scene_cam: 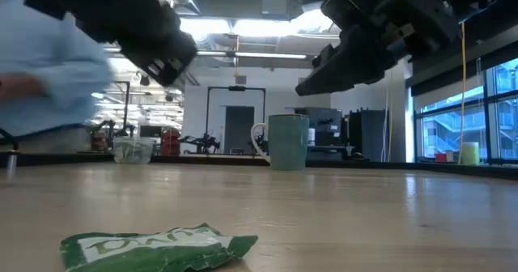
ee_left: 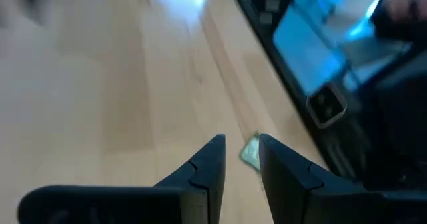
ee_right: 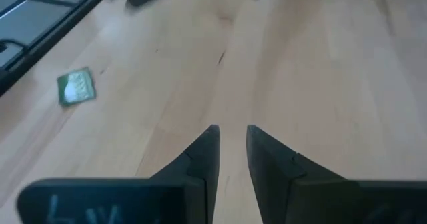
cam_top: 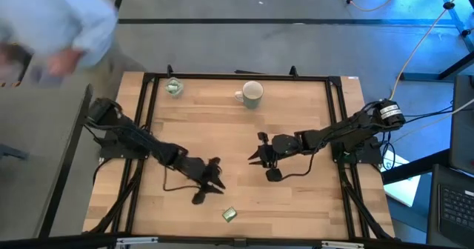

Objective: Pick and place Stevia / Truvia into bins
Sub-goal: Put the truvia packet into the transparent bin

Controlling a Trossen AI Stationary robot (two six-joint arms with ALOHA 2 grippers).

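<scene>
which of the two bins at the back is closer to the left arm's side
The clear plastic cup, at the back left corner; the mug with a handle stands nearer the middle of the back edge.

Beyond the wooden tabletop (scene_cam: 388, 199) lies an open workshop with exposed ceiling ducts (scene_cam: 243, 41) and bright strip lights (scene_cam: 243, 55), a dark doorway (scene_cam: 239, 129) in a white wall, tall windows (scene_cam: 461, 122) to the right, a grey floor (cam_top: 244, 45) and a blurred person (cam_top: 55, 23) in pale blue.
</scene>
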